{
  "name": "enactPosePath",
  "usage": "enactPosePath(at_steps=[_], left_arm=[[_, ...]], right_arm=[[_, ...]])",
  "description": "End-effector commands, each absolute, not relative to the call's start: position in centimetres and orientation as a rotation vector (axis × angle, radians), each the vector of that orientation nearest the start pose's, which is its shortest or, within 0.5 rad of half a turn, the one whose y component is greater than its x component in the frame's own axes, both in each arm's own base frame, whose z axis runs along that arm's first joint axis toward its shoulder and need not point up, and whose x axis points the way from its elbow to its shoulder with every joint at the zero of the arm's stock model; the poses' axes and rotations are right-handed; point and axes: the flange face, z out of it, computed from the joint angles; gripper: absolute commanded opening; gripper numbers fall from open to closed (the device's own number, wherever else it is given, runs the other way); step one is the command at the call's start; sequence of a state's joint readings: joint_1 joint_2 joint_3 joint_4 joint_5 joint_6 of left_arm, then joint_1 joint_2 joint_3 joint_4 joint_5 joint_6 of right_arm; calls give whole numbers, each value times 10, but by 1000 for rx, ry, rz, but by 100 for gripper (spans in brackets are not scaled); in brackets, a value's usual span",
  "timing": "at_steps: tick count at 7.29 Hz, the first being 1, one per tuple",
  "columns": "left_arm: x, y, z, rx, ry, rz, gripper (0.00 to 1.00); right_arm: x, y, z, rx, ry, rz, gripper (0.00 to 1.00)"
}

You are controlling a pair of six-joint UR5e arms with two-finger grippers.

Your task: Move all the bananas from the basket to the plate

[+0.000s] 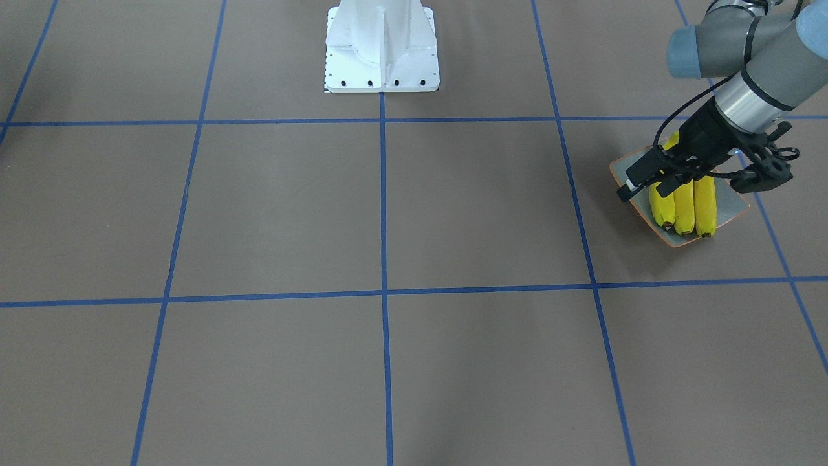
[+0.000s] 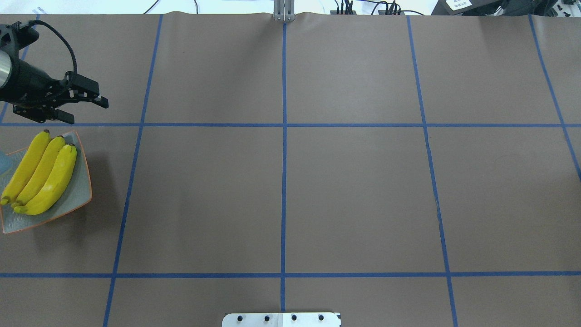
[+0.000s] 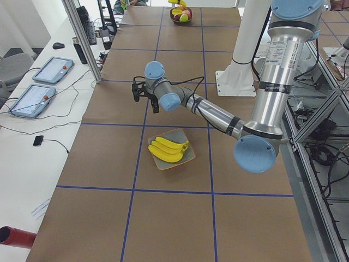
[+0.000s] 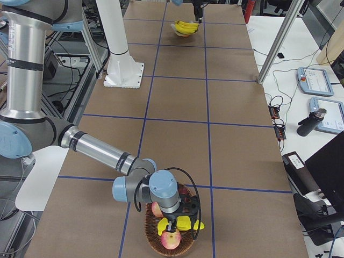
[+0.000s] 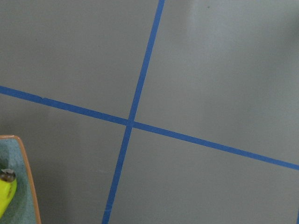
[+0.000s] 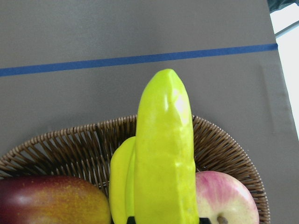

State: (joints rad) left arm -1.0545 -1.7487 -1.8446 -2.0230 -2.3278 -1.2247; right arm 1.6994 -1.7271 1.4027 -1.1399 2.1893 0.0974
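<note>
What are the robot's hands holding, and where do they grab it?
The right gripper seems to grip one banana over the basket, near its end; the hold itself barely shows. The left gripper is open and empty.

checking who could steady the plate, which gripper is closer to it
Left. The left gripper hangs open just beyond the plate, on the side away from the robot. The right gripper is at the table's other end, over the basket.

2 blue tape lines are crossing on the brown table. At the lower left, 1 orange-rimmed corner of the plate is showing, with 1 dark-tipped banana lying on it.
</note>
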Motion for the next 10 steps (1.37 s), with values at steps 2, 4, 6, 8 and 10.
enactPosePath(at_steps=[2,4,6,8,10], left_arm=[[219,-517,363,22,1122,-287,100],[228,-532,355,29,1130,-283,100],[247,-566,323,19,1154,-324,100],[260,-587,282,30,1196,-343,100],[267,-595,278,92,1291,-313,100]], right_arm=[[121,-443,679,170,-699,189,0],[57,-518,592,128,-911,263,0],[-31,-587,478,94,-1000,305,0],[-122,-620,364,43,-1087,343,0],[-209,-609,288,66,-1140,279,0]])
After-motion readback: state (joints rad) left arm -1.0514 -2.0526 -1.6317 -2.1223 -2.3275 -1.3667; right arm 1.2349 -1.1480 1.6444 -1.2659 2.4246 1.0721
